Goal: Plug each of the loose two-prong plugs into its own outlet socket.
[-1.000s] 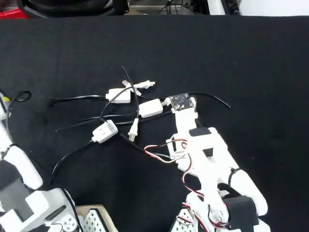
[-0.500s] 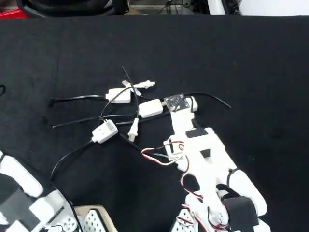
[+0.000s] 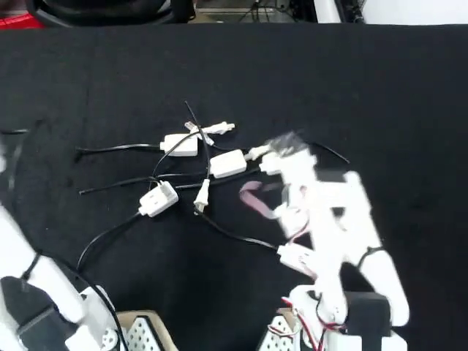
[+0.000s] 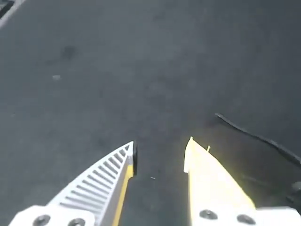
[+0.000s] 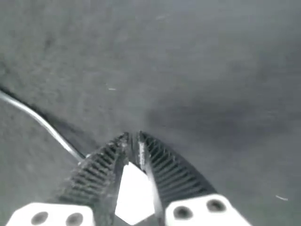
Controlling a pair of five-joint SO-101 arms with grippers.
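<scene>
Hovering beside the middle socket (image 3: pixel 227 163), my right end effector (image 5: pixel 133 137) is pinched together; my left end effector (image 4: pixel 159 153) gapes apart, well away from it; a loose plug (image 3: pixel 202 196) lies near that socket.

white socket blocks (image 3: pixel 227 163) and a loose plug (image 3: pixel 202 196) lie among black cables (image 3: pixel 110 148) on the black table (image 3: pixel 395 88). a blurred white arm (image 3: pixel 329 219) is just beside them, another arm (image 3: pixel 36 300) at the near corner.

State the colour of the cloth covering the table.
Black. The cloth shows best in the high view.
</scene>
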